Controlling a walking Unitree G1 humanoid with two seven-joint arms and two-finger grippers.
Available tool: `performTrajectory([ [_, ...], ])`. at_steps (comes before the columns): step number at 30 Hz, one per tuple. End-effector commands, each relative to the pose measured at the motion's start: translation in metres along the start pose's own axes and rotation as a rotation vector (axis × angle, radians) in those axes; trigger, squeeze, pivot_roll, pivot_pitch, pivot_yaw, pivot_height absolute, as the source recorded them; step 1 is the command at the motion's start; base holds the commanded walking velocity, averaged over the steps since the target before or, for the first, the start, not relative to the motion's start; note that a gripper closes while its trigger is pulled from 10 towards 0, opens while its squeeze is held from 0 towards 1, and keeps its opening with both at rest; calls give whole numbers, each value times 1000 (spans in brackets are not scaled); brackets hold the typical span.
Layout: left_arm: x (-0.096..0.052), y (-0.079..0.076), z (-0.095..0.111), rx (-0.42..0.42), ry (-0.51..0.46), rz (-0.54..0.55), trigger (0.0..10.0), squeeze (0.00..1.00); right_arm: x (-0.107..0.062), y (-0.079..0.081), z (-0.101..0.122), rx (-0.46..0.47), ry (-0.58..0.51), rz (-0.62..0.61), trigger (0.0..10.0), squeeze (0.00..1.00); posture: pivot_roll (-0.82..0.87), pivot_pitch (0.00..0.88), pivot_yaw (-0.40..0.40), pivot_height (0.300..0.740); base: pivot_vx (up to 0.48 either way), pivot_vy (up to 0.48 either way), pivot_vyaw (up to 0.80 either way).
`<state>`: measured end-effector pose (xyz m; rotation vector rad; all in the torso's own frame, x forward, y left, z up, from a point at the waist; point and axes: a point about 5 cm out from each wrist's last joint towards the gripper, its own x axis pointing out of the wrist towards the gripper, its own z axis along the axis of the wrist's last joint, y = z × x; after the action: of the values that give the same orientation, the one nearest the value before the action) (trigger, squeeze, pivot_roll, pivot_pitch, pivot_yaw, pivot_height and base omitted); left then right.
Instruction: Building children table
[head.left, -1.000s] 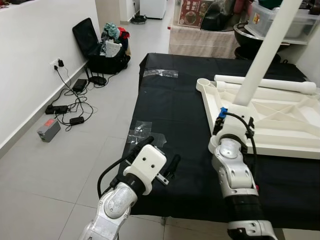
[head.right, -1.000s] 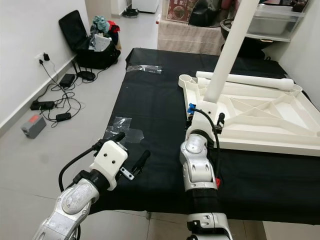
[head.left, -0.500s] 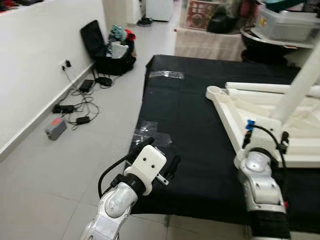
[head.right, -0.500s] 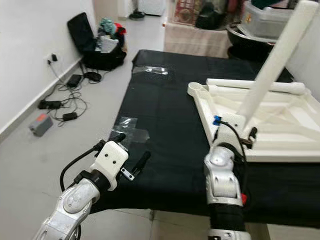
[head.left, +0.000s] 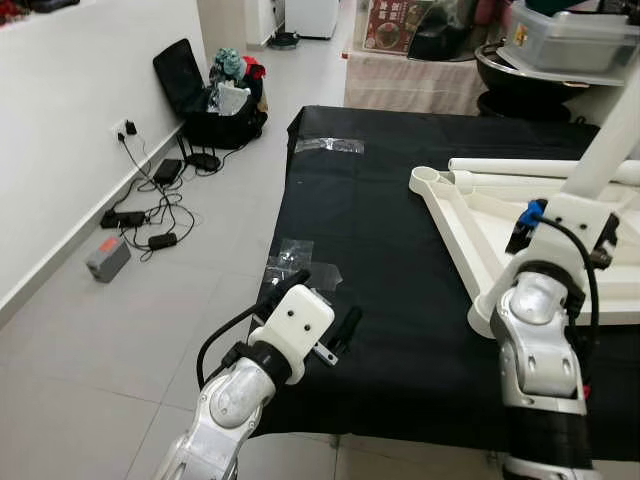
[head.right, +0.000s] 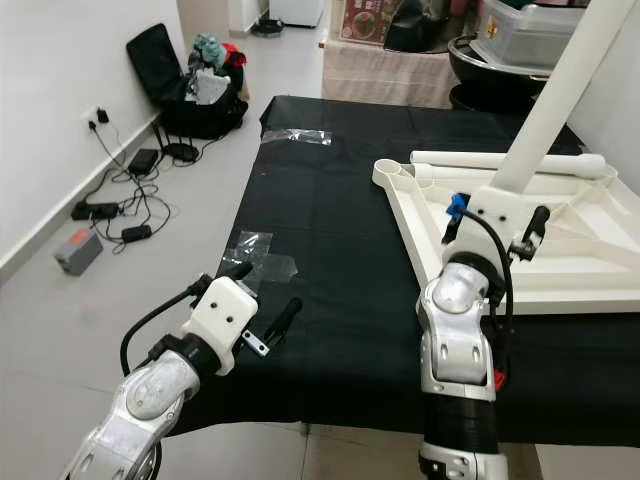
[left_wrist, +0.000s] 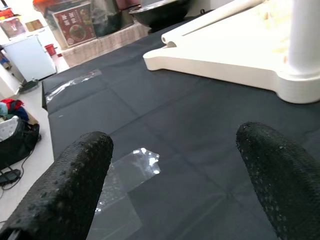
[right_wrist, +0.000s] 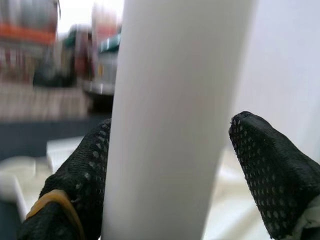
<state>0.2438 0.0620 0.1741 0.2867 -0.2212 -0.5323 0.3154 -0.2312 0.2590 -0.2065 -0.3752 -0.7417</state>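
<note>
Compared with a second ago, the right arm has swung outward toward the robot's right with the white table leg (head.right: 548, 95), and the head camera has shifted; the left arm keeps its place.

Head views. Black cloth (head.left: 390, 250), matte, flat, rectangular, spread over a table above pale floor tiles (head.left: 120, 340); its near and left edges are exposed, with broad bare floor to the left. Clear tape patches (head.left: 300, 258) lie on the cloth near its left edge. White tabletop (head.right: 560, 250), upside down, ribbed plastic underside, rounded corner socket (head.right: 392, 174) at its nearest corner; it lies on the right half of the cloth. A second white leg (head.right: 500, 160) lies along the tabletop's far edge. Held leg: smooth round tube, tilted, rising from the right gripper (head.right: 505, 215) over the tabletop. Left gripper (head.left: 318, 318) hovers above the cloth's near left corner. Wall socket, cables (head.left: 140, 195) and open black suitcase (head.left: 205, 95) stand by the left wall, well apart.

Left wrist view. Two stippled black fingers (left_wrist: 65, 190) spread wide, nothing between them; cloth, tape and tabletop edge (left_wrist: 220, 60) beyond.

Right wrist view. Leg (right_wrist: 170, 120) fills the space between both dotted pads (right_wrist: 80, 175); one pad presses it, the other appears a little off it, though the blur makes this unsure.
</note>
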Motion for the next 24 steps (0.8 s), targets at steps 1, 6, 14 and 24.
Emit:
performTrajectory([
  [1,-2,-1,-5,18,20,-10,10000,0,3,-6,6,-5,-42,-36,10000,0,79,96,-36,740,0,0,0],
  [6,-2,0,-5,19,22,-6,10000,0,10,-4,37,4,-195,-41,10000,0,78,99,-37,740,0,0,0],
  [14,-3,-1,-6,17,25,-9,10000,0,8,0,85,-10,-446,-65,10000,0,77,100,-33,740,0,0,0],
  [24,-3,-2,-9,20,30,-15,10000,0,-26,15,170,180,-866,64,10000,0,71,88,-28,740,0,0,0],
])
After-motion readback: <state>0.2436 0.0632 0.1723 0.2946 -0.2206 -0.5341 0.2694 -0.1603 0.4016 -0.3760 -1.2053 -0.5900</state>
